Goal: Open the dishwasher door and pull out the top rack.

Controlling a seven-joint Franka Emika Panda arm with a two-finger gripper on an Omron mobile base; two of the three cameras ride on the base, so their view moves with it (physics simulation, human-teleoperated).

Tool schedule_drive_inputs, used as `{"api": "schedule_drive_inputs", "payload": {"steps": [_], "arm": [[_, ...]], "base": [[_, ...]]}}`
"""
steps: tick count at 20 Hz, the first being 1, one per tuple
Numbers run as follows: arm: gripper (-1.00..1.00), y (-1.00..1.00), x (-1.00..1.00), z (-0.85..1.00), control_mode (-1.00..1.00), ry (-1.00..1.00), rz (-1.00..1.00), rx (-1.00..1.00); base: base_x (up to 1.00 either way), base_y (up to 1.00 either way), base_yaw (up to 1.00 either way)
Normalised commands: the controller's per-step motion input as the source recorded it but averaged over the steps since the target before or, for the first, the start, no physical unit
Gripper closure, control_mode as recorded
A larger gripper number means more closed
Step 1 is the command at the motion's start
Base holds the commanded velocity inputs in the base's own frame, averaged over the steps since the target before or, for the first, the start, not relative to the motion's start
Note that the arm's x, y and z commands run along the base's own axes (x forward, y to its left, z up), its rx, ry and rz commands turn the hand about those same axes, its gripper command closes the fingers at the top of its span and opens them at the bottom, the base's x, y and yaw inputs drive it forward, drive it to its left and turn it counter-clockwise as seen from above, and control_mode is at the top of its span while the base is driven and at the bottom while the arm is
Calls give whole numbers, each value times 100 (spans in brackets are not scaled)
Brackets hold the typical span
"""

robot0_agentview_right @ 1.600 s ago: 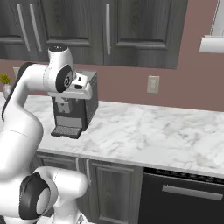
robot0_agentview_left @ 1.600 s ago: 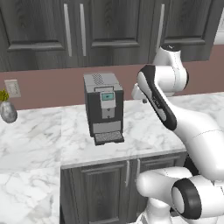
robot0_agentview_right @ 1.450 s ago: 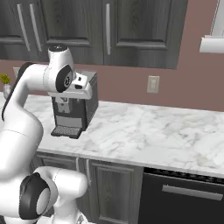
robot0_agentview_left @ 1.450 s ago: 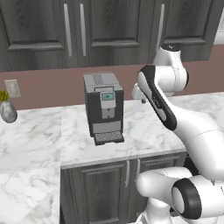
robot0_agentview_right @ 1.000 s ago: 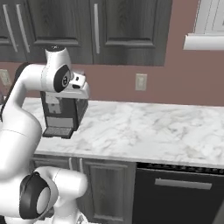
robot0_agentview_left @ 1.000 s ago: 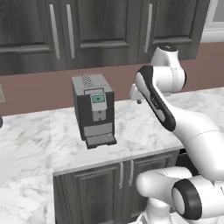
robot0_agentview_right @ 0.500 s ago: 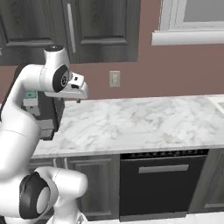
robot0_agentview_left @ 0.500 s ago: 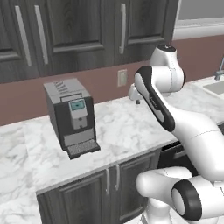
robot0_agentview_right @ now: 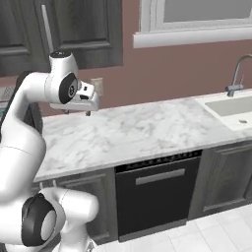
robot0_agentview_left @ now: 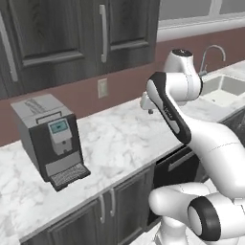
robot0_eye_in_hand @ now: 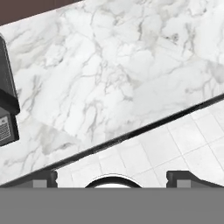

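The dishwasher door (robot0_agentview_right: pixel 157 197) is a plain black panel with a grey bar handle, standing shut under the marble counter (robot0_agentview_right: pixel 142 130). In the left base view a slice of the dishwasher door (robot0_agentview_left: pixel 178 166) shows behind my arm. The top rack is hidden behind the shut door. My gripper (robot0_agentview_right: pixel 78 112) hangs high above the counter, left of the dishwasher and well apart from the door. It also appears as my gripper (robot0_agentview_left: pixel 147 109) above the marble. In the hand view my gripper (robot0_eye_in_hand: pixel 113 177) is open, its fingertips (robot0_eye_in_hand: pixel 43 177) wide apart with nothing between them.
A dark coffee machine (robot0_agentview_left: pixel 48 139) stands on the counter at the left, also seen at the hand view's edge (robot0_eye_in_hand: pixel 6 109). A sink (robot0_agentview_right: pixel 231 106) with a faucet (robot0_agentview_right: pixel 236 74) lies to the right. Dark framed cabinets (robot0_agentview_right: pixel 224 177) flank the dishwasher. White tiled floor (robot0_agentview_right: pixel 206 231) lies in front.
The base has turned to the right, so the whole scene slid left: the coffee machine moved away, the dishwasher and sink came into view. The arm's pose and open gripper look unchanged.
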Motion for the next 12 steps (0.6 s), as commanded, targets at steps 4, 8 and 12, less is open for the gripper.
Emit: {"api": "schedule_drive_inputs", "payload": {"steps": [4, 8, 12], "arm": [[-100, 0, 0, 0, 100, 0, 0, 0], [-100, 0, 0, 0, 100, 0, 0, 0], [-100, 0, 0, 0, 100, 0, 0, 0]], "base": [[0, -2, -38], [0, -2, -38], [0, -2, -38]]}}
